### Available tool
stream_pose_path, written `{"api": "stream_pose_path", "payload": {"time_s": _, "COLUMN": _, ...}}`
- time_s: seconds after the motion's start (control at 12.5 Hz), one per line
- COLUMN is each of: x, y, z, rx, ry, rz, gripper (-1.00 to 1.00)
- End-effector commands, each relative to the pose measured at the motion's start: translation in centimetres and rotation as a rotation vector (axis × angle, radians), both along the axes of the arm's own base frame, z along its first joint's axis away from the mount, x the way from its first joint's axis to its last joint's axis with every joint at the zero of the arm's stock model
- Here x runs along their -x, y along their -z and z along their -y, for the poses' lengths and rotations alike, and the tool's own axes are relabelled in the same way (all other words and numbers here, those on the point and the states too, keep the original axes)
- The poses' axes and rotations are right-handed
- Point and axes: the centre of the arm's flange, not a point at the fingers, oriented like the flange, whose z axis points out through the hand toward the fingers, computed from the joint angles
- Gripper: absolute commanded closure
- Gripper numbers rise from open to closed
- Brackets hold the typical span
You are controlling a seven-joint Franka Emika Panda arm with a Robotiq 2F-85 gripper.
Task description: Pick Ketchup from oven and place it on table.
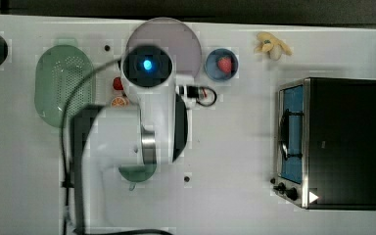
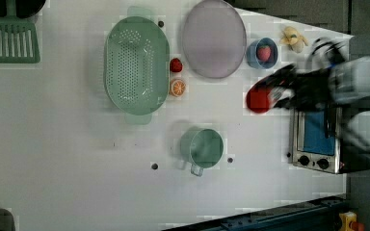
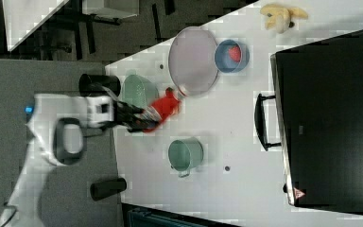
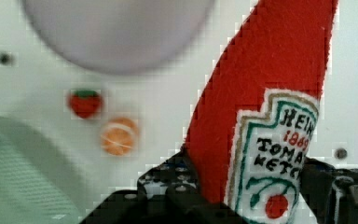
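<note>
Gripper (image 4: 242,196) clamped on the ketchup (image 4: 265,107) at the label end, red body jutting out past the fingers; held in the air over the table (image 2: 77,144), clear of the oven (image 2: 318,137), near the grey plate (image 3: 191,61) and green cup (image 3: 185,154)

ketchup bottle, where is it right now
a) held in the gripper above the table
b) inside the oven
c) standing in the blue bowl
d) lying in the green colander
a: the ketchup bottle sits clamped in the gripper over the white table, away from the oven, with the green colander and the blue bowl off to the side.
</note>
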Motion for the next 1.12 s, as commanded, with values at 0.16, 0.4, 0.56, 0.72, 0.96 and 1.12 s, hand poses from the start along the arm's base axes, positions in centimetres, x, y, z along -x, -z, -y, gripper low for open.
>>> {"api": "stream_pose_path", "payload": {"time_s": 0.16, "x": 1.9, "y": 4.9, "z": 10.3, "rx": 0.045, "ry": 0.199, "rz": 0.038, "gripper": -0.23}}
{"api": "stream_pose_path", "payload": {"time_s": 0.4, "x": 2.3, "y": 9.6, "z": 11.3, "rx": 0.070, "ry": 0.213, "rz": 0.049, "gripper": -0.23}}
{"api": "stream_pose_path", "payload": {"time_s": 0.56, "x": 2.7, "y": 12.0, "z": 11.4, "rx": 0.083, "ry": 0.213, "rz": 0.035, "gripper": -0.26}}
{"api": "stream_pose_path", "payload": {"time_s": 0.72, "x": 2.6, "y": 13.5, "z": 11.6, "rx": 0.092, "ry": 0.214, "rz": 0.054, "gripper": -0.69}}
{"api": "stream_pose_path", "payload": {"time_s": 0.96, "x": 1.7, "y": 11.2, "z": 11.8, "rx": 0.085, "ry": 0.240, "rz": 0.109, "gripper": -1.00}}
{"api": "stream_pose_path", "payload": {"time_s": 1.12, "x": 0.6, "y": 5.4, "z": 11.5, "rx": 0.058, "ry": 0.314, "rz": 0.176, "gripper": -1.00}}
